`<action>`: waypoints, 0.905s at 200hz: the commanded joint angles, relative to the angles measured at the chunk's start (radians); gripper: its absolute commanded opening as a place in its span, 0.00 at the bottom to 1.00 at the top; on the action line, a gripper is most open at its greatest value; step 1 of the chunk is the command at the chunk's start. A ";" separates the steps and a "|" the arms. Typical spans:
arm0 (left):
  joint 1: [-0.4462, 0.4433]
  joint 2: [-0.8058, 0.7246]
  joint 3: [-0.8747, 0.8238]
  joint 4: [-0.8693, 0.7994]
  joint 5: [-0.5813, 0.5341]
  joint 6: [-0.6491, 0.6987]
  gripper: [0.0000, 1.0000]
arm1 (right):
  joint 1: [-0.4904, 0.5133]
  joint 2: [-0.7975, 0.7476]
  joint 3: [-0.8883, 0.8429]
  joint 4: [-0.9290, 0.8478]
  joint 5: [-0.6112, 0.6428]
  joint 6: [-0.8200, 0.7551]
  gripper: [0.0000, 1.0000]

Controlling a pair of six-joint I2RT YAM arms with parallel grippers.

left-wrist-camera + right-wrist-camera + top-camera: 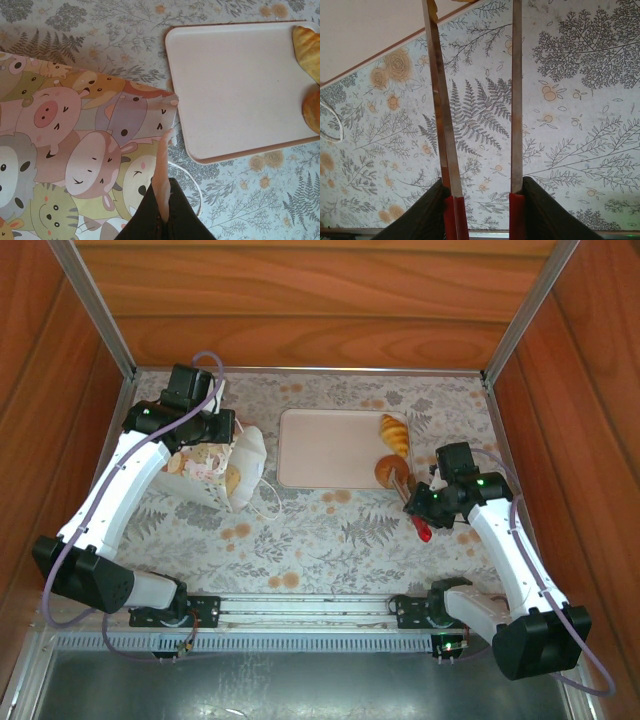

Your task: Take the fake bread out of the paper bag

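Observation:
The paper bag lies tipped on its side left of the beige tray, mouth toward the near right, with a golden piece of fake bread showing inside. Its cartoon-animal band spreads across the left wrist view. My left gripper is shut, its thin fingers pressed together on the rim of the bag's mouth. A croissant and a round roll rest on the tray. My right gripper stands part open over the tablecloth beside the roll, red-handled metal tongs between its fingers.
The beige tray sits at the table's middle back. A white cord handle trails on the patterned cloth between bag and tray. Wooden walls close in the left, right and back.

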 commanded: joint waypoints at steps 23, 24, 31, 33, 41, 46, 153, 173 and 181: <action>0.009 -0.024 -0.004 0.020 -0.011 -0.001 0.00 | -0.012 -0.012 0.053 -0.016 -0.029 -0.032 0.41; 0.009 -0.024 -0.005 0.020 -0.011 -0.001 0.00 | -0.012 -0.012 0.052 -0.015 -0.031 -0.032 0.41; 0.009 -0.022 -0.004 0.020 -0.010 -0.002 0.00 | -0.011 -0.014 0.059 -0.016 -0.037 -0.036 0.41; 0.009 -0.022 -0.005 0.020 -0.009 -0.003 0.00 | -0.011 -0.014 0.060 -0.018 -0.035 -0.037 0.41; 0.009 -0.022 -0.005 0.019 -0.009 -0.003 0.00 | -0.012 -0.012 0.066 -0.025 -0.027 -0.040 0.41; 0.010 -0.022 -0.003 0.019 -0.010 -0.003 0.00 | -0.011 -0.011 0.069 -0.031 -0.022 -0.043 0.42; 0.010 -0.026 -0.004 0.022 -0.014 -0.003 0.00 | -0.011 -0.016 0.111 -0.062 -0.010 -0.080 0.43; 0.010 -0.022 -0.002 0.021 -0.011 -0.004 0.00 | -0.010 -0.033 0.134 -0.065 -0.042 -0.096 0.42; 0.009 -0.021 0.000 0.021 -0.011 -0.005 0.00 | -0.011 -0.040 0.139 -0.055 -0.061 -0.100 0.42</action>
